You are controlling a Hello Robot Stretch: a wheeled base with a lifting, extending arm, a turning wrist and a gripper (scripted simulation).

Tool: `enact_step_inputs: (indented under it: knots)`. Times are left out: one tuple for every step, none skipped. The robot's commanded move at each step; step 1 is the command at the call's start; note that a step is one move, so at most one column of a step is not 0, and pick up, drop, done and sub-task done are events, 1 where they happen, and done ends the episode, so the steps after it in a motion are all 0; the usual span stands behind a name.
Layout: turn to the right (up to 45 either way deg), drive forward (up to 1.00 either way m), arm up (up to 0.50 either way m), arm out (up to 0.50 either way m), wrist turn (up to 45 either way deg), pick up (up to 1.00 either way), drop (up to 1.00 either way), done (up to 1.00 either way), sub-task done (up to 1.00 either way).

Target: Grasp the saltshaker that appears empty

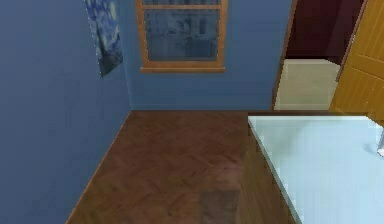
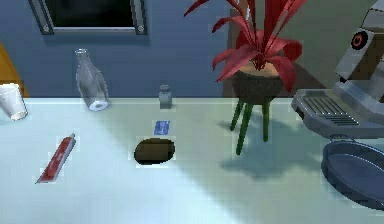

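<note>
A small clear shaker with a grey cap [image 2: 165, 96] stands near the back edge of the pale countertop [image 2: 100, 190] in the arm side view, against the blue wall. It looks see-through with little inside. In the forward view a corner of the same pale countertop [image 1: 320, 160] sits at the right.
On the counter stand a clear glass bottle [image 2: 91, 79], a white cup [image 2: 11, 101], a red tube [image 2: 57, 159], a small blue card [image 2: 162, 127], a dark round lump [image 2: 155, 151], a red plant on a stand [image 2: 258, 60], a grey machine [image 2: 345, 85] and a dark pan [image 2: 358, 172]. Ahead are wooden floor [image 1: 170, 160], a window [image 1: 182, 35] and an orange door [image 1: 362, 70].
</note>
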Motion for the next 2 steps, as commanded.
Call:
enact_step_inputs:
  knots:
    - [0.0,0.00,0.50,0.00,0.0,0.00,0.00,0.00,0.00]
    - [0.0,0.00,0.38,0.00,0.0,0.00,0.00,0.00,0.00]
